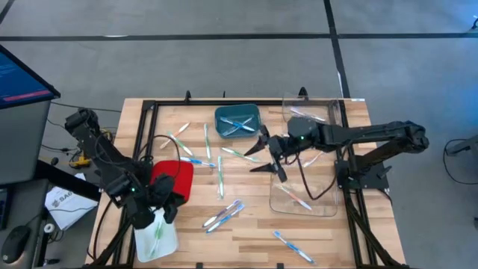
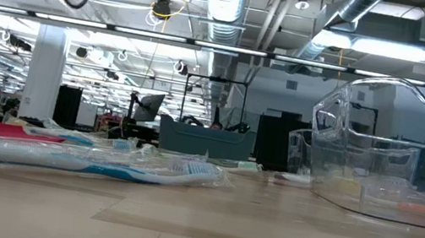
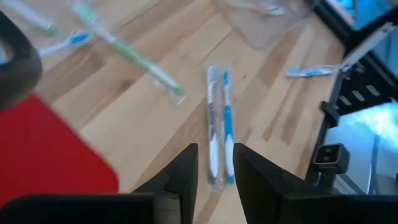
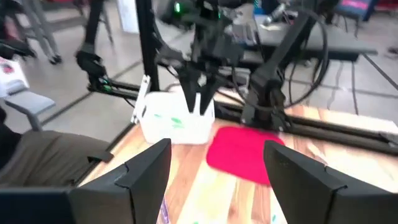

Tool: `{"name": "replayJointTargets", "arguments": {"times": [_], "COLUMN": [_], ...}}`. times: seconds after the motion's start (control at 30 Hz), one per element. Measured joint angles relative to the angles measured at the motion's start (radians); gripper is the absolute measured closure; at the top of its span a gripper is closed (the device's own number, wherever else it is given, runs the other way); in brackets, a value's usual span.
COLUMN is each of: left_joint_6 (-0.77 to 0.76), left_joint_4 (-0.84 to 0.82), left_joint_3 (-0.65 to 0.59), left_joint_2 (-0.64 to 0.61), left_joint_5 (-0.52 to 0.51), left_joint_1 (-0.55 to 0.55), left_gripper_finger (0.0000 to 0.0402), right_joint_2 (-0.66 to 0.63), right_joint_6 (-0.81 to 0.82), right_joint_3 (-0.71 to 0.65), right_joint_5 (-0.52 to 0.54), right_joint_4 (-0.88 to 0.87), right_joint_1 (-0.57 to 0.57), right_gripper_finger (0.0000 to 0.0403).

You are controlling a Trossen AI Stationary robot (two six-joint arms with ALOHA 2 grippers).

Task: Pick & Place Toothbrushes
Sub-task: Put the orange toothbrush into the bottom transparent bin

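Observation:
Several toothbrushes lie flat on the wooden table: green ones (image 1: 207, 139), blue ones (image 1: 198, 161), a wrapped pair (image 1: 224, 215) (image 3: 217, 134) and one near the front edge (image 1: 293, 246). A wrapped blue one (image 2: 78, 159) lies close in the low view. A green one (image 1: 157, 236) lies in the white bin (image 1: 168, 243). My left gripper (image 1: 166, 209) (image 3: 214, 171) hangs above the white bin's far edge, its fingers a little apart and empty. My right gripper (image 1: 258, 155) (image 4: 214, 180) hovers over the table's middle, wide open and empty.
A teal bin (image 1: 237, 121) with toothbrushes stands at the far middle and a red pad lies (image 1: 179, 173) at the left. A clear tray (image 1: 287, 203) and a clear container (image 1: 321, 112) (image 2: 393, 165) stand at the right. A black frame (image 1: 142, 131) edges the table.

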Motion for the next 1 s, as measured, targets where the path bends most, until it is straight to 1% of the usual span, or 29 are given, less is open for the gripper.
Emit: {"name": "replayJointTargets", "arguments": {"times": [0.23, 0.37, 0.57, 0.63, 0.77, 1.0], "left_joint_6": [0.306, 0.431, 0.586, 0.633, 0.716, 0.863], "left_joint_4": [0.133, 0.174, 0.222, 0.243, 0.29, 0.39], "left_joint_3": [0.0, 0.0, 0.0, 0.0, 0.0, 0.0], "left_joint_2": [-0.049, -0.064, -0.065, -0.065, -0.064, -0.027], "left_joint_5": [0.001, 0.036, 0.083, 0.097, 0.177, 0.265], "left_joint_1": [0.085, 0.132, 0.2, 0.224, 0.274, 0.331], "left_gripper_finger": [0.0308, 0.0308, 0.0308, 0.0308, 0.0308, 0.0308], "right_joint_2": [-0.05, -0.076, -0.108, -0.113, -0.113, -0.113], "right_joint_6": [0.021, 0.029, 0.07, 0.089, 0.126, 0.184], "right_joint_3": [0.0, 0.0, 0.0, 0.0, 0.0, 0.0], "right_joint_5": [0.169, 0.303, 0.505, 0.556, 0.649, 0.823], "right_joint_4": [-0.096, -0.122, -0.164, -0.181, -0.193, -0.197], "right_joint_1": [0.126, 0.222, 0.35, 0.389, 0.457, 0.557], "right_gripper_finger": [0.0154, 0.0154, 0.0154, 0.0154, 0.0154, 0.0154]}}
